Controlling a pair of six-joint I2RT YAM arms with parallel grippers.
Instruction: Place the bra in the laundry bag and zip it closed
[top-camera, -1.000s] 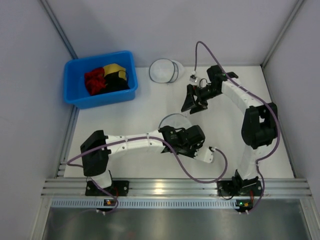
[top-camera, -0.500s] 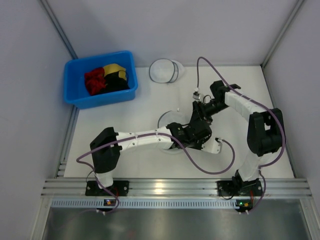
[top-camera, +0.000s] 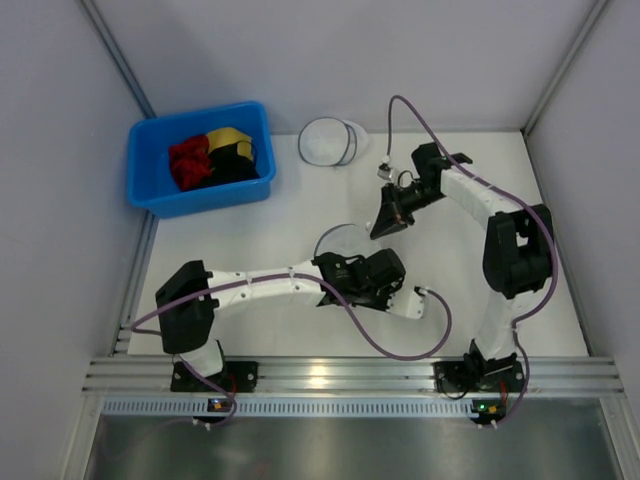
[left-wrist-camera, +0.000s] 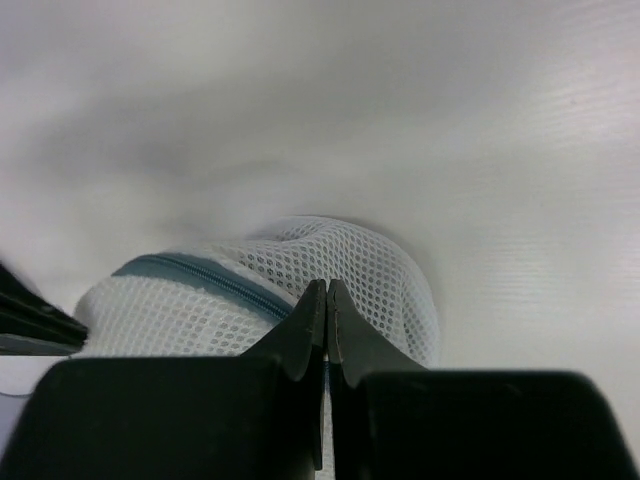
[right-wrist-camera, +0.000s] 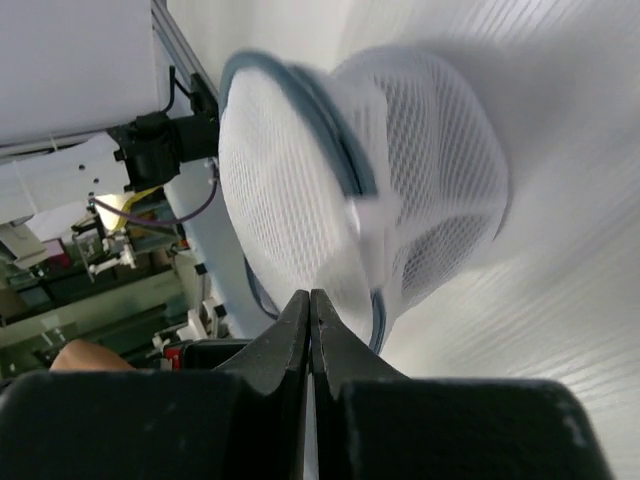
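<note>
**Left pincer** (left-wrist-camera: 326, 290): closed. The tips meet on the mesh of the bag (left-wrist-camera: 375, 265), just beside its zip (left-wrist-camera: 200, 275).

**Right pincer** (right-wrist-camera: 310, 296): closed, with the tips together at the bag's rim. That view is blurred, so it cannot be told whether any mesh is caught between them.

**Bag:** mid-table (top-camera: 290, 215), near both pincers. It appears propped on edge, with one dark hoop rim showing as an arc from above. The left pincer hides its lower part in the top view.

**Dark wedge** (left-wrist-camera: 30, 322): cut off at the left edge of the left wrist view. It cannot be identified.

**Bin** (top-camera: 205, 198): blue, at the far left corner. It holds red cloth (top-camera: 188, 163), yellow cloth (top-camera: 228, 137) and black cloth (top-camera: 240, 165). Whether the black cloth is the bra cannot be told.

**Round mesh case** (top-camera: 325, 140): at the far edge, well apart from the bag.
</note>
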